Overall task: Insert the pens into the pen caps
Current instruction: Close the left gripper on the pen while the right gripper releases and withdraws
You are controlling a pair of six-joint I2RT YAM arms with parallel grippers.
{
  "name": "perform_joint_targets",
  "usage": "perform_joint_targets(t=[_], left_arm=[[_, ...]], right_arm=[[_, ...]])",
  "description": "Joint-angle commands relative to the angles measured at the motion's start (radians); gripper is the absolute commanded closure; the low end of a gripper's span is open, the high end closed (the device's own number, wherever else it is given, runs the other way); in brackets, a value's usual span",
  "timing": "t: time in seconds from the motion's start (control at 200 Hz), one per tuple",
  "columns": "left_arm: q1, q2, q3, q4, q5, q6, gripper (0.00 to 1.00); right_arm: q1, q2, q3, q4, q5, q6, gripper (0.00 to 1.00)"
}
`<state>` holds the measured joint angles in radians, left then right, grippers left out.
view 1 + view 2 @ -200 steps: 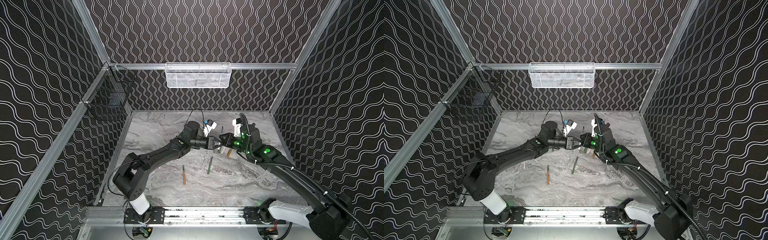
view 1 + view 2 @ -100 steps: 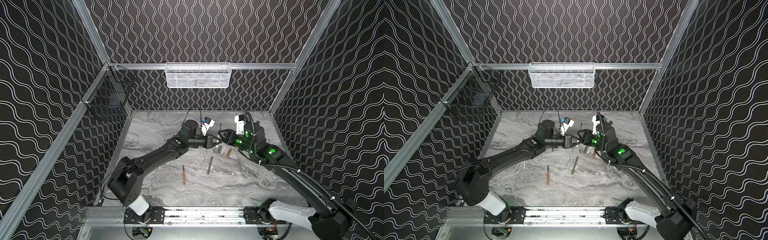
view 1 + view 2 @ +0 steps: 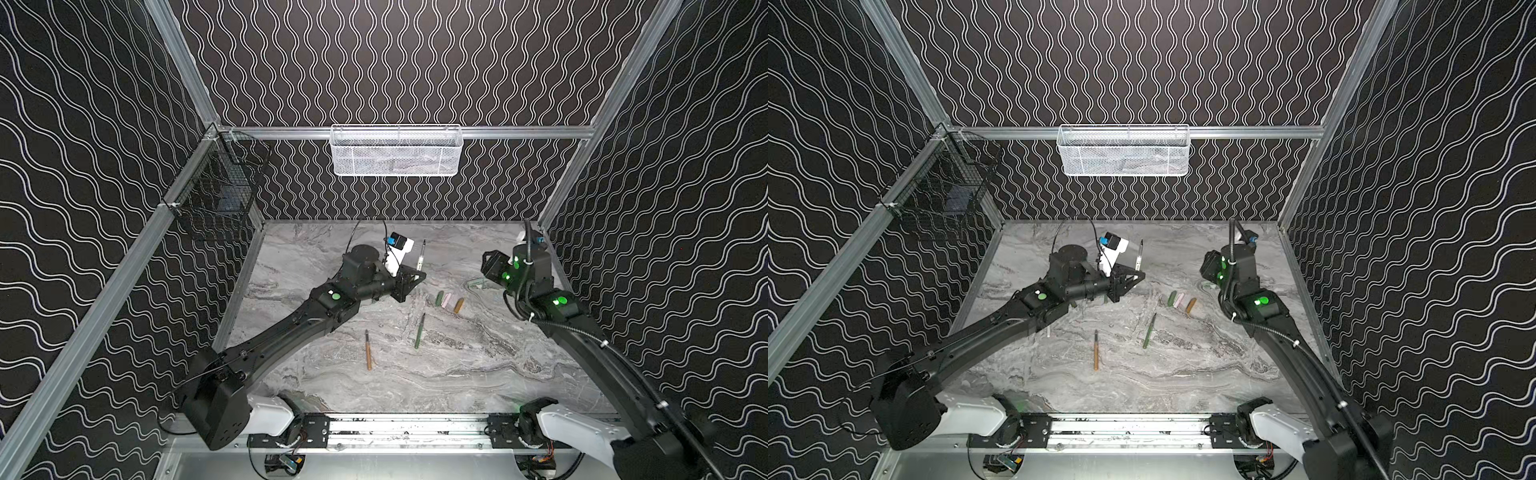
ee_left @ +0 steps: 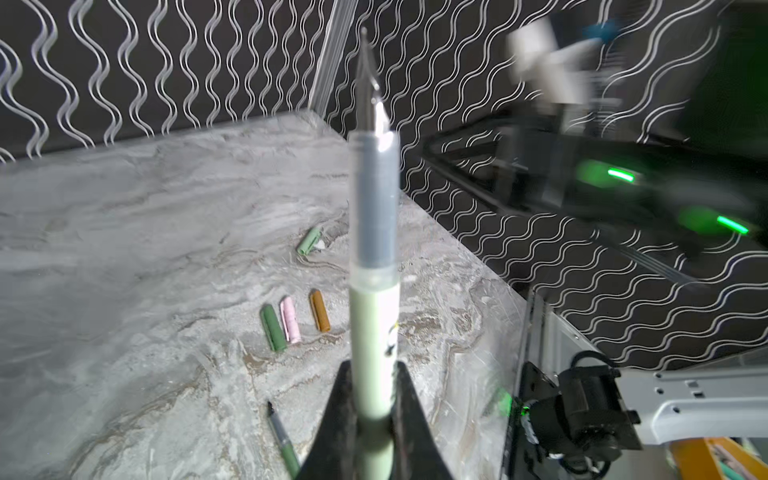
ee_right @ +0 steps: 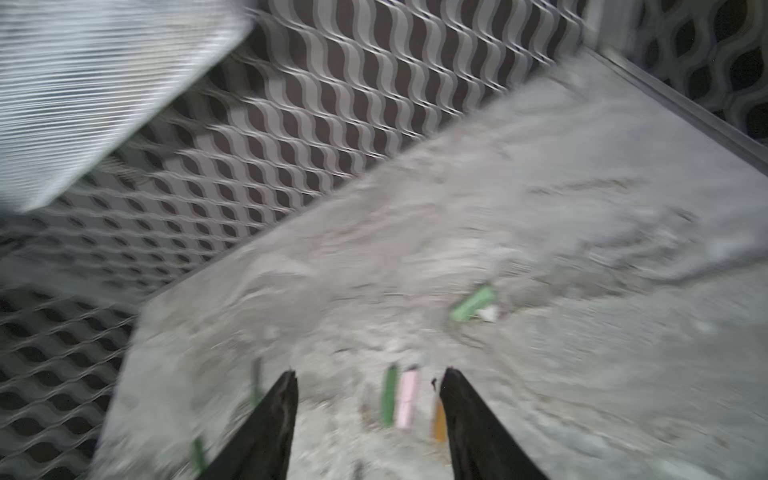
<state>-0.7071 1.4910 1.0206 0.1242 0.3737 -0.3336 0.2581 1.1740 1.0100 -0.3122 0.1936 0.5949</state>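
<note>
The task is at an early stage, with no pen visibly capped. The left claw (image 4: 370, 399) is clenched on the lower barrel of the pale green pen (image 4: 374, 324) and holds it upright above the tabletop (image 3: 457, 374). Its dark tapered tip is bare and points up, which also shows in both top views. The right claw (image 5: 371, 380) is released and carries nothing, as its wrist view shows two dark fingers standing apart with only tabletop between them. That view is blurred. In a top view the right arm's head hangs over the right rear part of the tabletop, near the pale green cap (image 3: 476, 284), which lies alone on the surface. Three more caps lie loose in a short row between the two arms: the dark green cap (image 3: 439, 298) and the pink cap (image 3: 447, 300) close side by side, and the orange cap (image 3: 458, 305) just beside them. Nearer the front, the dark green pen (image 3: 419, 330) and the orange pen (image 3: 368, 350) lie flat and apart from each other, each with its dark tip exposed. So four caps are visibly unused and three pens are visibly uncapped. The fifth cap and the other two pens cannot be made out clearly, and they may be hidden under the left arm. The first pairing in hand is probably the pale green one, since the pen is presented tip-up and its matching cap lies closest to the empty claw. Everything else remains to be done.
</note>
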Motion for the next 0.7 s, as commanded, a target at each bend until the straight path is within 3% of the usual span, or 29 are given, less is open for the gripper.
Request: perform_joint_targets(t=[0.0,0.165,0.345,0.696], left_arm=[[-0.018,-0.047,-0.064,0.2,-0.061,0.072,1.0],[-0.077,-0.087,-0.11,0.251,-0.1,0.156,1.0],[-0.129,-0.091,-0.111,0.237,-0.121,0.171,1.0],[-0.179,-0.07,-0.078,0.18,-0.114,0.185,1.0]], right_arm=[[-0.088,0.127,0.009,0.033,-0.221,-0.01,0.38],[-0.13,0.373,0.142,-0.044,-0.226,-0.032,0.37],[-0.135,0.578,0.264,-0.122,-0.082,-0.091,0.36],[-0.141,0.832,0.442,-0.205,-0.073,-0.153,0.27]])
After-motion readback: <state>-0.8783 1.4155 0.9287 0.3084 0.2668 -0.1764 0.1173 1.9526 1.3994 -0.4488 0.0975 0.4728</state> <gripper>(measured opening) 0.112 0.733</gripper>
